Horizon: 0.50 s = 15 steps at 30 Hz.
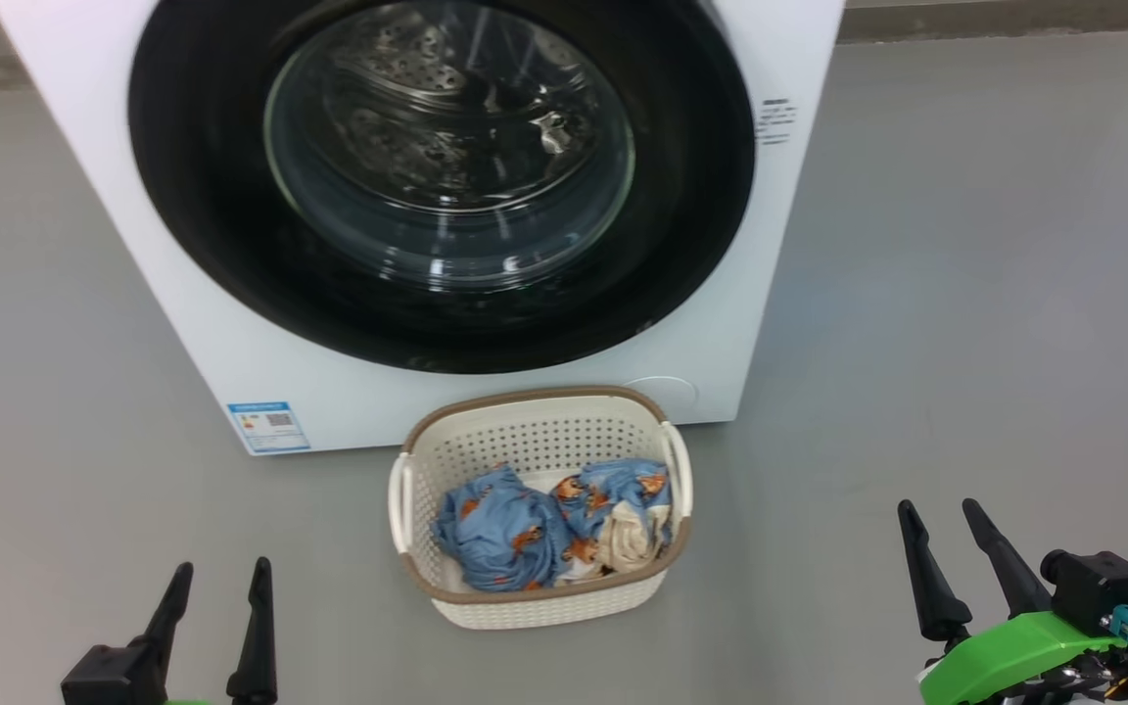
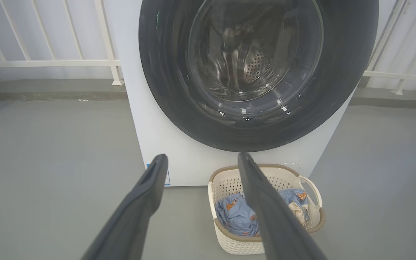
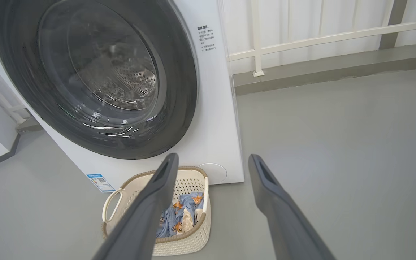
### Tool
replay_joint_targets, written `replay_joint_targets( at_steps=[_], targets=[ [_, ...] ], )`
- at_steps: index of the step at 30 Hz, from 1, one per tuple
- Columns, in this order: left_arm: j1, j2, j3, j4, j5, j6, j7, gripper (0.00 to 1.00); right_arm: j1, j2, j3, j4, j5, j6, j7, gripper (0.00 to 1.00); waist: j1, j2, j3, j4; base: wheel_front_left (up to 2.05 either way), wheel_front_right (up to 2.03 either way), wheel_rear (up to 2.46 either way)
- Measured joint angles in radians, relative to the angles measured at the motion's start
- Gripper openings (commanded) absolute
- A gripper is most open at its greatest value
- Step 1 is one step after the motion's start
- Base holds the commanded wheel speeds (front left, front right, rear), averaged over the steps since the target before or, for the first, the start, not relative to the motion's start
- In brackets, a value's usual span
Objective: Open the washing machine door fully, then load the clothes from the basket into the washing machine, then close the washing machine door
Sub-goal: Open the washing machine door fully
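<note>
From the head, the door (image 1: 202, 225) sits slightly ajar on the washer (image 1: 329, 392), so opening it further is the step in hand. Both grippers hang low and well back from it, the left gripper (image 1: 221, 568) and right gripper (image 1: 938, 507) each with fingers apart and empty. No handle or latch recess can be made out on the black ring, so the pulling edge should be found before committing. The pull should then follow the door's arc rather than run straight out. The basket (image 1: 535, 397) stands on the floor (image 1: 965, 294) just in front of the washer, under the door's lower edge, with the clothes (image 1: 505, 534) bunched inside; arms should pass around it, not over it. From the left wrist, the spread fingers frame the basket (image 2: 229, 245) below the door (image 2: 164, 90), a glossy black ring around bulging clear glass, steel drum visible behind. From the right wrist, the door (image 3: 179, 94) appears obliquely, its ring smooth and likely slippery, so hooking an edge should beat pinching. The basket (image 3: 190, 242) sits at the washer's foot beside a blue sticker (image 3: 100, 181).
</note>
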Motion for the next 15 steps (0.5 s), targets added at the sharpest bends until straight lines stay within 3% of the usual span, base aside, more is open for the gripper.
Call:
replay_joint_targets(
  at_steps=[15],
  targets=[
    [-0.002,-0.002,0.006,-0.002,-0.003,0.0,0.0,1.0,0.0,0.0,-0.004,-0.003,-0.001,0.0,0.0,1.0,0.0,0.0,0.008,-0.007,1.23,1.23,-2.46]
  ],
)
